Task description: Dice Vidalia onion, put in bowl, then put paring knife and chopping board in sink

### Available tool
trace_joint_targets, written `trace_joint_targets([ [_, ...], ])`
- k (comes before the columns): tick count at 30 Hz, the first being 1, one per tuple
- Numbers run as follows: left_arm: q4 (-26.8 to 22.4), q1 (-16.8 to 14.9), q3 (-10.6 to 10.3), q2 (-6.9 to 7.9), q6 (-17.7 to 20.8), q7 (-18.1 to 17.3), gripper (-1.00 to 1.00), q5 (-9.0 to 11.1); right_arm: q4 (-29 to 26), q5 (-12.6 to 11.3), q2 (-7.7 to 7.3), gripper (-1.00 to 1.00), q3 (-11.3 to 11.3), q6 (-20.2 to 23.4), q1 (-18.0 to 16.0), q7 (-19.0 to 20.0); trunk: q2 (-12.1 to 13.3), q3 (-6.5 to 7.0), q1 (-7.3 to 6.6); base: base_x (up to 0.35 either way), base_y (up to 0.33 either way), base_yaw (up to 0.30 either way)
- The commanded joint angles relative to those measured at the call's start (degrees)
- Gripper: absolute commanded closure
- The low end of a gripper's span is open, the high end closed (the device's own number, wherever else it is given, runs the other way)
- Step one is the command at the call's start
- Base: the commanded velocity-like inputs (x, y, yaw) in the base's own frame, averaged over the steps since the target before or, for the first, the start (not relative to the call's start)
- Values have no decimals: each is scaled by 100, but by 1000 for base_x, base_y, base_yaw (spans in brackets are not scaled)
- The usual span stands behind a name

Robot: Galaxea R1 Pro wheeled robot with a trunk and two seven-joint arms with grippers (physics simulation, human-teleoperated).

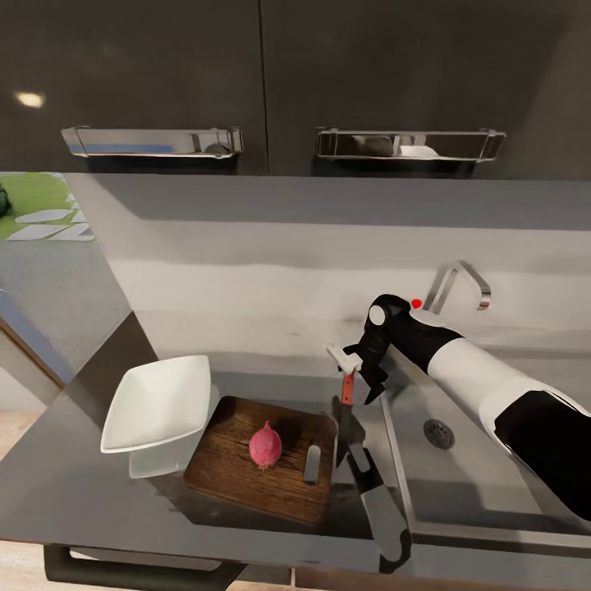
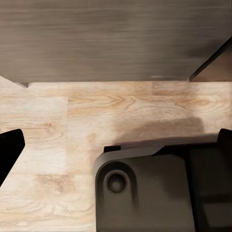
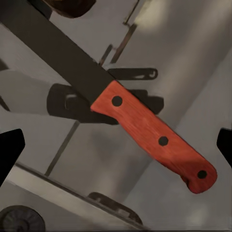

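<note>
1. My right jaws [image 1: 355, 369] hang over the strip of desk [image 1: 107, 492] between the chopping board [image 1: 238, 480] and the sink [image 1: 460, 484], near the desk's back edge.
2. In the right wrist view these jaws [image 3: 116, 145] stand wide. Their dark fingertips [image 3: 10, 150] sit far out on either side of the paring knife [image 3: 154, 135], and neither tip touches it.
3. In the head view the paring knife [image 1: 348, 390] points its red handle toward the wall and its dark blade toward the desk's front edge. I cannot tell whether it lies flat.
4. The Vidalia onion [image 1: 265, 445] sits whole at the middle of the board. The bowl [image 1: 160, 402] rests against the board's left end.
5. I judge the step to be taking hold of the knife. I should centre on the handle, behind the blade, turn so my jaws cross it squarely, then close firmly.
6. My risk is pinching near the handle's end, which could let the blade swing.
7. My left jaws [image 2: 116, 145] are wide and hold nothing, above the wooden floor [image 2: 72, 111].
</note>
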Motion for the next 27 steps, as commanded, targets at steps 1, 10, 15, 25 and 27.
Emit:
trace_joint_targets([
  [1, -9, -1, -47, 10, -11, 44, -100, 57, -8, 20, -4, -100, 24, -50, -6, -6, -8, -8, 3, 22, -21, 0],
  [10, -1, 0, -48, 10, -11, 44, -100, 61, 1, 56, 2, -100, 25, -56, -7, -29, -8, -8, 3, 6, -6, 0],
  [15, 0, 2, -47, 10, -16, 44, -100, 58, 3, 58, 12, -100, 25, -56, -7, -49, -8, -8, 3, 0, 0, 0],
  [25, 0, 0, -49, 10, -18, 44, -100, 64, 12, 58, 24, -100, 25, -63, -7, -117, -8, -54, 3, 0, 0, 0],
  [27, 0, 1, -49, 10, -18, 44, -100, 63, 12, 55, 24, -100, 25, -60, -7, -171, -8, -72, 3, 0, 0, 0],
])
